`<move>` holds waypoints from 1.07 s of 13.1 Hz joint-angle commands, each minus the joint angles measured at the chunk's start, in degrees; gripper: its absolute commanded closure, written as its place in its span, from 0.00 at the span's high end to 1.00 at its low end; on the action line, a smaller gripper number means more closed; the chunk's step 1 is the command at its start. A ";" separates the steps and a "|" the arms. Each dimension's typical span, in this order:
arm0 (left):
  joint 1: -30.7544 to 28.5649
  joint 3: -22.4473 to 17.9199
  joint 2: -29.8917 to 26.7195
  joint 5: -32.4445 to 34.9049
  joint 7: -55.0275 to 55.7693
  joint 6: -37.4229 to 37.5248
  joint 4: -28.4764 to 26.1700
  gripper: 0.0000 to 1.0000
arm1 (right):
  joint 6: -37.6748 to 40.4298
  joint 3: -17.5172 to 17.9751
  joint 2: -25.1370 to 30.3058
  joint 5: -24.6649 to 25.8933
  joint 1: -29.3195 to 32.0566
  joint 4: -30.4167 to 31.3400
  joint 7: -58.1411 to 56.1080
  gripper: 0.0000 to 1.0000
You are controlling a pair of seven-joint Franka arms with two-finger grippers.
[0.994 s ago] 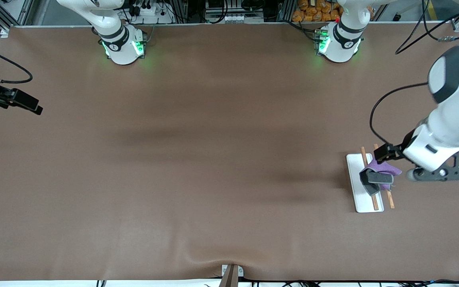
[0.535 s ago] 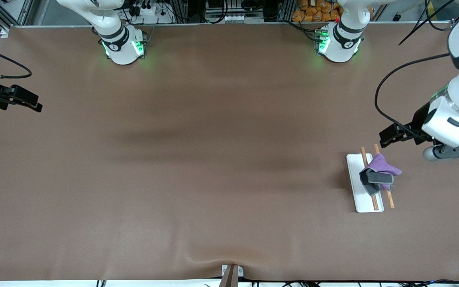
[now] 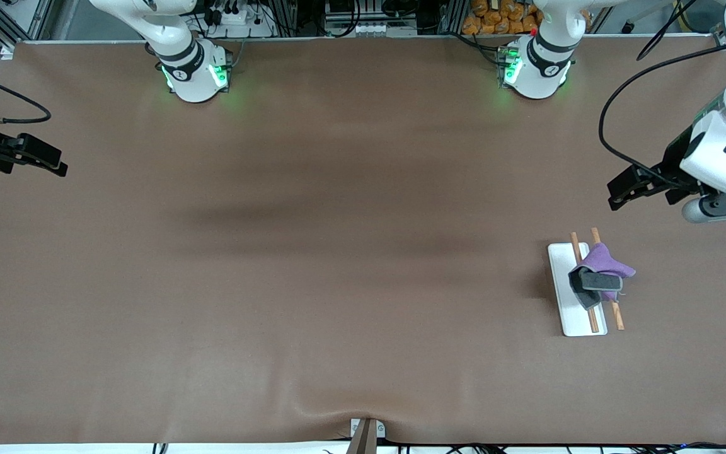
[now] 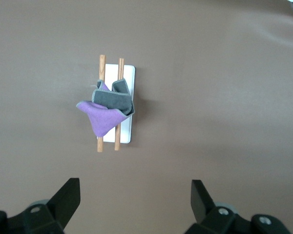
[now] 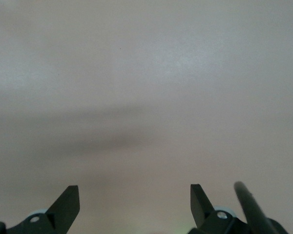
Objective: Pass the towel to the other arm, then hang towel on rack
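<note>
The purple towel (image 3: 604, 263) (image 4: 105, 116), its dark grey reverse folded up on top, lies bunched across the two brown rods of the rack (image 3: 576, 314) (image 4: 130, 74). The rack stands on its white base toward the left arm's end of the table. My left gripper (image 3: 616, 193) (image 4: 135, 196) is open and empty, up in the air over bare table beside the rack, apart from the towel. Over the right arm's end of the table my right gripper (image 3: 55, 164) (image 5: 135, 197) waits, open, with nothing between its fingers.
A brown cover spreads over the whole table (image 3: 338, 252). A small metal bracket (image 3: 366, 431) sits at the table's edge nearest the front camera, where the cover bulges. A black cable (image 3: 615, 126) loops from the left arm.
My left gripper has risen and drawn away from the rack toward the arms' side of the table. The towel stays draped on the rods. The right arm has barely moved.
</note>
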State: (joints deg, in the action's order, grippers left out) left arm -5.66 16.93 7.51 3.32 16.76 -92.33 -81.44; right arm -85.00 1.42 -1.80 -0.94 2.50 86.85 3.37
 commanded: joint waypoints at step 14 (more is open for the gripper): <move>8.12 -13.15 -9.00 -5.34 -4.45 5.57 -7.25 1.00 | -3.95 -2.56 1.00 -0.73 -2.32 1.22 -3.37 1.00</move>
State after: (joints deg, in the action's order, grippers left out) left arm 1.22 4.84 0.64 -1.80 13.36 -88.53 -86.62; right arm -88.33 0.10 -1.80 -1.03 1.42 86.97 0.60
